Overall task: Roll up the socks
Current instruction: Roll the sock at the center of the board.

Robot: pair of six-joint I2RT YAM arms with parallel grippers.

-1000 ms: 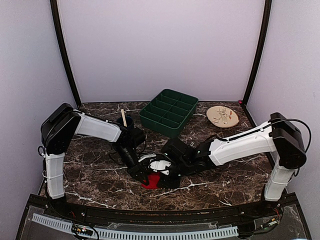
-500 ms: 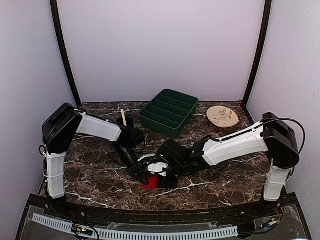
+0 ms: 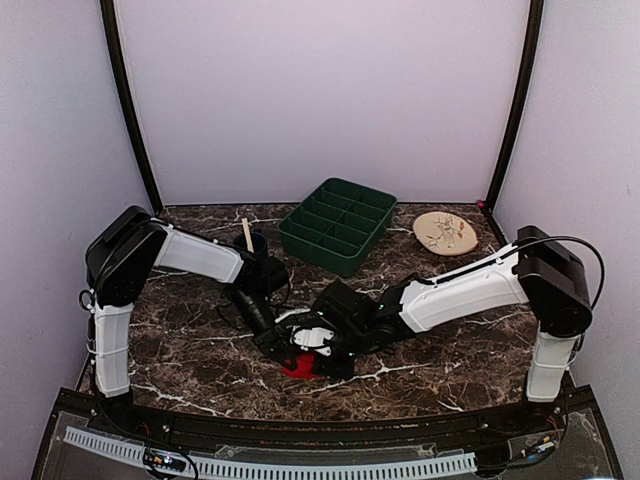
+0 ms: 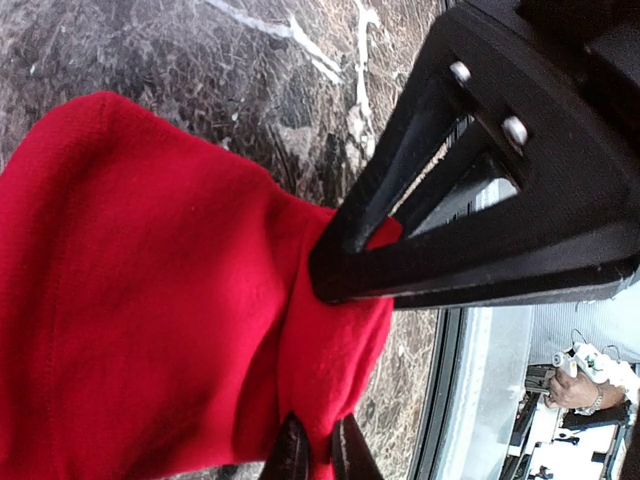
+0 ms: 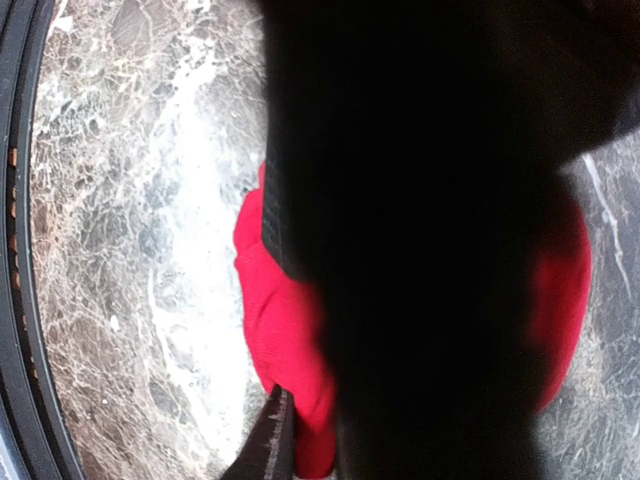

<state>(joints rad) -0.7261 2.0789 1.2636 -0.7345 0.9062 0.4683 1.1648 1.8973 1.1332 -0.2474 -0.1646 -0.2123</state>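
Note:
One of the socks, a red sock [image 3: 296,367], lies bunched on the marble table between both grippers. In the left wrist view the red sock [image 4: 150,300] fills the left half, and my left gripper [image 4: 320,452] is shut on a fold at its lower edge. My right gripper [image 4: 335,275] comes in from the upper right, shut on another fold of it. From above, the left gripper [image 3: 275,342] and right gripper [image 3: 318,350] sit almost touching over the sock. A dark mass hides most of the right wrist view, where the red sock [image 5: 280,330] lies against one finger [image 5: 270,445]. I cannot make out the dark teal sock.
A green compartment tray [image 3: 338,225] stands at the back centre, with a round wooden plate [image 3: 445,233] to its right. A dark cup with a stick in it [image 3: 250,242] stands behind the left arm. The table's front rail [image 4: 470,400] runs close beside the sock.
My right arm has edged left towards the left gripper, and its jaws have closed onto the red sock. The left gripper has kept its hold and place.

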